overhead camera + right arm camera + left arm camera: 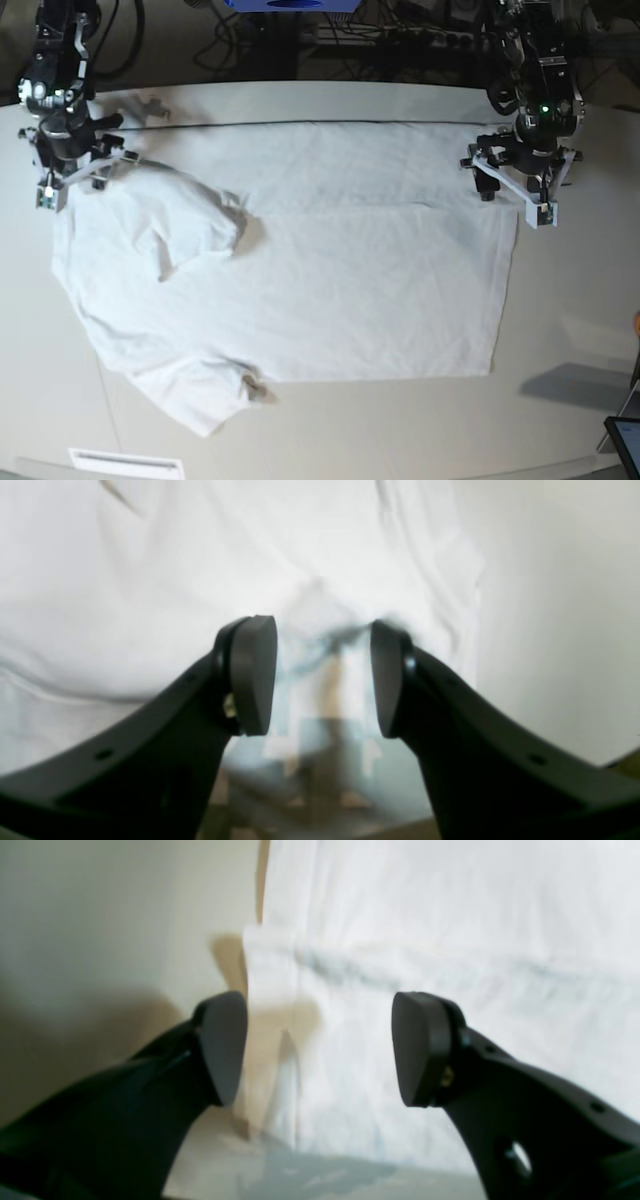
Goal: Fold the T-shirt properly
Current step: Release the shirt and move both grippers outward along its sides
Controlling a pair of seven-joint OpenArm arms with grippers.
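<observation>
Both claws, left (320, 1047) and right (324, 675), gape over T-shirt (330, 280) on off-white table (560, 410).

A robotics lab: tangled black cables (400, 40) are running behind a rounded off-white tabletop (560, 400).

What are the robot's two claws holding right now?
Nothing. The left gripper and the right gripper are both open above the T-shirt, with no cloth pinched between their pads.
</observation>
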